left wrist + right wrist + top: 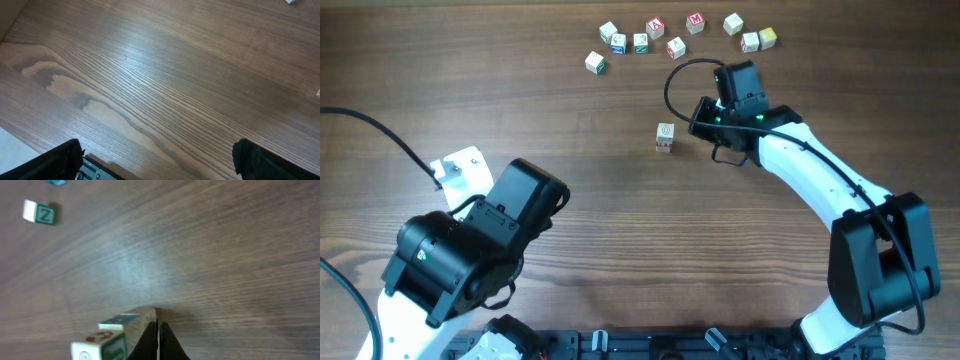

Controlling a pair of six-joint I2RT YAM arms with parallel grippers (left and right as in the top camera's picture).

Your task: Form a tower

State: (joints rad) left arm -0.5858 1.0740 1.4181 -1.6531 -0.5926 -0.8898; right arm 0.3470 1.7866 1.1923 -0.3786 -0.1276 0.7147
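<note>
Dark, walnut-grained worktop (620, 220) fills all three views, its laminate smooth with a soft sheen. The tower (664, 137) stands near the middle, a little toward the far edge and right of centre. Loose letter cubes (655, 27) are scattered along the far edge, well apart from it.

The right gripper (158, 330) has its fingers pressed together on nothing, and the tips lie just beside the tower's side. Whether they actually touch it I cannot tell. The left gripper (156, 150) is spread wide over bare wood near the worktop's near-left corner.

My read is that the stack needs either squaring or another cube. For a nudge, push low and slowly with the closed tips, square to a face, because a high push would likely tip the column. To fetch a cube, draw straight back from the tower before spreading the fingers, so neither finger clips it.

The cubes are small wooden blocks, pale, with crisp edges and printed faces. A green side shows on the tower in the right wrist view, and a loose green Z cube (40, 214) lies beyond. Such smooth faces probably slide on each other easily, so each placement should be flat and centred.
</note>
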